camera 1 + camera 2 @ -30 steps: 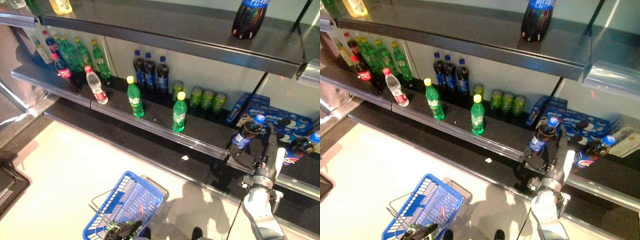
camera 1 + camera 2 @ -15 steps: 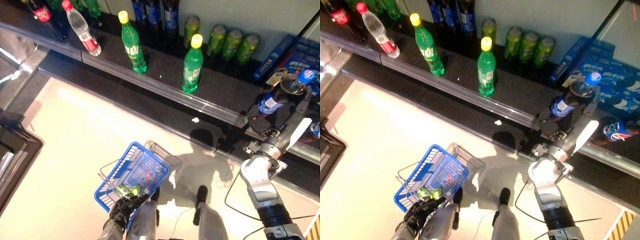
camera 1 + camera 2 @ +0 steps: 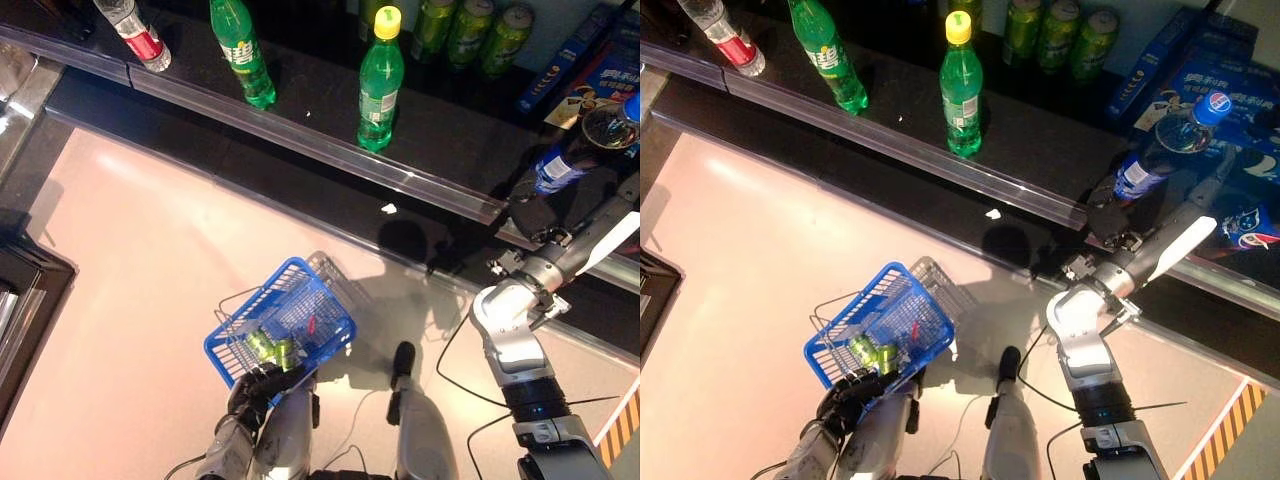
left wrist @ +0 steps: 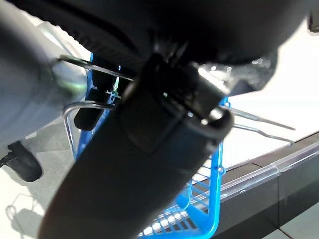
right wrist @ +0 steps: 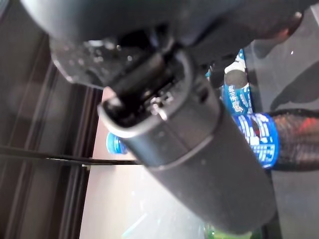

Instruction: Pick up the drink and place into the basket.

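A dark cola bottle [image 3: 572, 152] with a blue label and blue cap stands on the right part of the shelf. My right hand [image 3: 534, 214] is open around its lower part; the right wrist view shows the blue label [image 5: 256, 138] past the thumb. Low in the eye views hangs a blue wire basket [image 3: 334, 301], and my left hand [image 3: 254, 386] is shut on its metal handle [image 4: 82, 66]. Green cans [image 3: 266, 347] and a small red item lie inside the basket.
Two green bottles [image 3: 380, 85] [image 3: 241, 52] and a clear bottle with a red label [image 3: 137, 32] stand on the dark shelf [image 3: 300, 150]. Green cans [image 3: 470, 35], blue boxes [image 3: 590, 70] and another cola bottle [image 3: 1246, 226] sit further back and right.
The camera has tipped downward, so the shelves slid up and more floor shows. My right hand stays open around the cola bottle and my left shut on the basket handle.
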